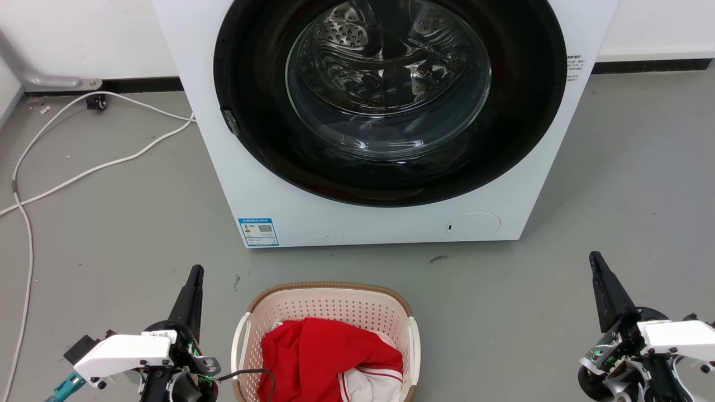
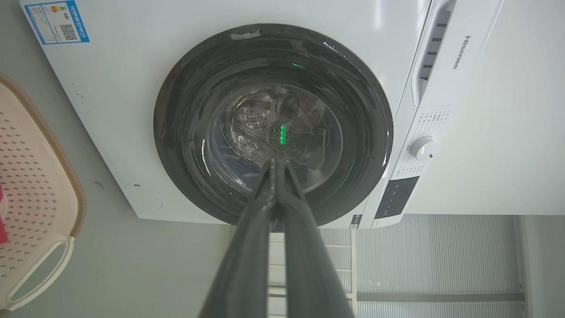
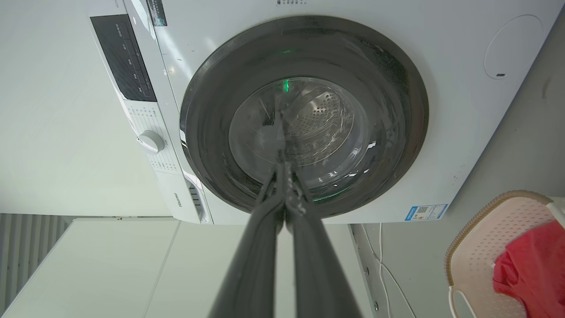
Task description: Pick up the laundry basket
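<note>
1. Laundry basket [image 1: 329,287] sits on the grey floor [image 1: 530,312] just in front of the washing machine [image 1: 268,195], apart from it, between the two grippers. Its near end is cut off by the bottom edge of the head view.
2. Red garment [image 1: 324,352] lies in the basket with a white piece with red stripes [image 1: 371,385] beside it. They cover the basket's bottom.
3. A thin black cable [image 1: 254,372] crosses the basket's left rim. Its far end cannot be traced.
4. Left gripper [image 1: 196,272] is raised at the basket's left, near it but not touching. Its wrist view shows the fingers pressed together at the tips, grasping nothing.
5. Right gripper [image 1: 594,258] is well apart from the basket on the right, tips likewise clenched and empty in its wrist view.
6. Machine door is closed. The drum behind the glass is blurred by reflections, contents unclear. The machine's top is cut off in the head view.
7. White cord [image 1: 84,173] trails across the floor at left and runs off frame.
</note>
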{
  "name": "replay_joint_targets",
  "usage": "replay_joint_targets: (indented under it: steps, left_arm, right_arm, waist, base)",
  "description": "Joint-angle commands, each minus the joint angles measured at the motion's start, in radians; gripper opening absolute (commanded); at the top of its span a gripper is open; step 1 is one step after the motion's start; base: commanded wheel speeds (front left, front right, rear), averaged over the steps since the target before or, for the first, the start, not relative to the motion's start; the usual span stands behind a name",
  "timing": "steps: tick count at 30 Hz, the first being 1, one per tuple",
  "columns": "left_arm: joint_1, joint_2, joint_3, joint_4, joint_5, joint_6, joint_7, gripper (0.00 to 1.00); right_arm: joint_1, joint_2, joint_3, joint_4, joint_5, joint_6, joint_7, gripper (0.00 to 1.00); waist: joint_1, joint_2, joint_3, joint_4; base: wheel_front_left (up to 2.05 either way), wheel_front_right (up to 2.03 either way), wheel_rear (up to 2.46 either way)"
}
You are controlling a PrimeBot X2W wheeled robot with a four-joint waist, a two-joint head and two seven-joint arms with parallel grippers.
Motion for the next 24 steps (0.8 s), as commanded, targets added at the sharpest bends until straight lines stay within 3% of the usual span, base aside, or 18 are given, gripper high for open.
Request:
replay_joint_targets:
  steps: [1, 24]
  left_arm:
    - [-0.008, -0.001, 0.003, 0.001, -0.002, -0.002, 0.003, 0.00]
    - [0.000, 0.000, 0.000, 0.000, 0.000, 0.000, 0.000, 0.00]
  right_arm:
    - [-0.012, 0.000, -0.001, 0.000, 0.004, 0.000, 0.001, 0.00]
    - [0.000, 0.000, 0.000, 0.000, 0.000, 0.000, 0.000, 0.00]
  waist:
    - [0.0000, 0.0000, 0.000, 0.000]
    - [0.0000, 0.0000, 0.000, 0.000]
  base:
    - [0.00, 0.00, 0.00]
    - [0.00, 0.00, 0.00]
